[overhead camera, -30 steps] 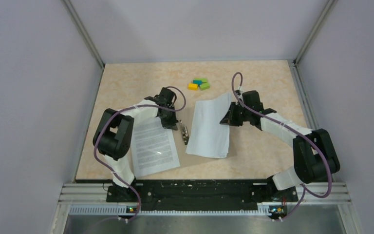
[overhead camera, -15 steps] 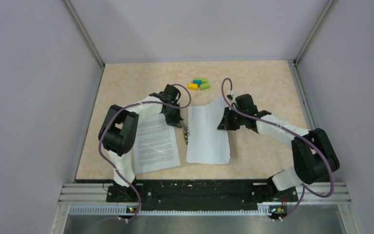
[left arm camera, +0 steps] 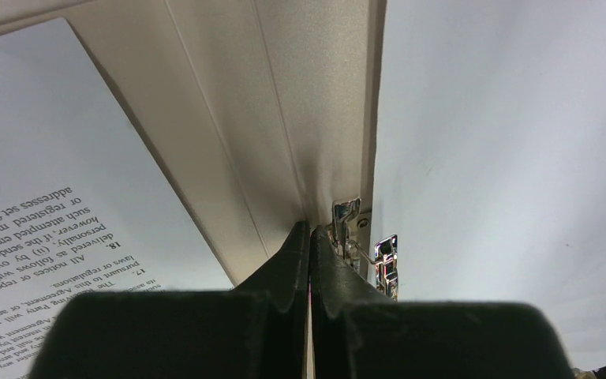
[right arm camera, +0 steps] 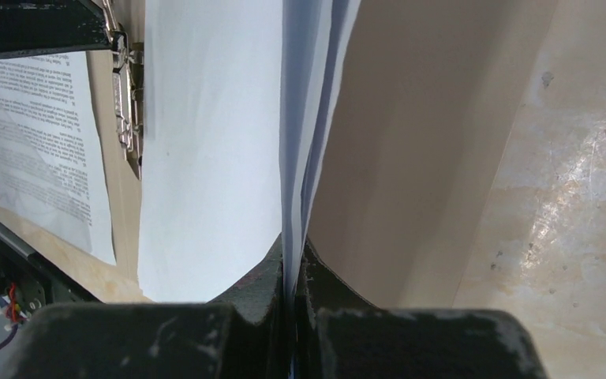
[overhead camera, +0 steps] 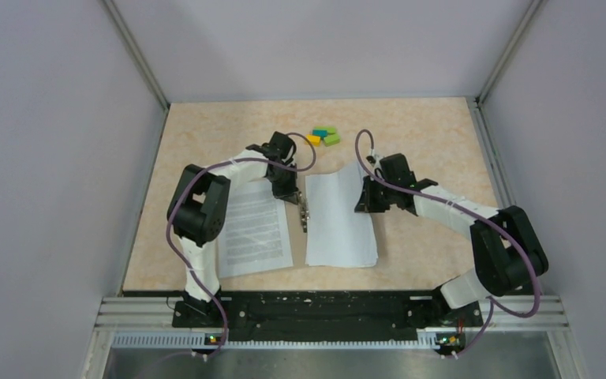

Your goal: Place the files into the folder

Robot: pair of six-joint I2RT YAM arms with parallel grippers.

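The tan folder (left arm camera: 284,103) lies open on the table, with a metal clip (overhead camera: 304,213) at its spine. A printed sheet (overhead camera: 254,229) lies on its left half. A stack of white sheets (overhead camera: 338,221) lies on its right half. My left gripper (overhead camera: 290,193) is shut, its tips (left arm camera: 309,229) down on the folder's spine beside the clip (left arm camera: 363,245). My right gripper (overhead camera: 363,197) is shut on the right edge of the white sheets (right arm camera: 205,142) and lifts that edge off the folder's right flap (right arm camera: 418,142). In the right wrist view the gripper's tips (right arm camera: 290,245) pinch the stack.
Several small coloured blocks (overhead camera: 323,136) sit at the back of the table, behind the sheets. Grey walls enclose the table on three sides. Marbled beige tabletop (right arm camera: 584,197) shows to the right of the folder.
The right gripper has turned the white sheets a little straighter over the folder's right half. The left gripper has moved back and right along the spine. The printed sheet has straightened.
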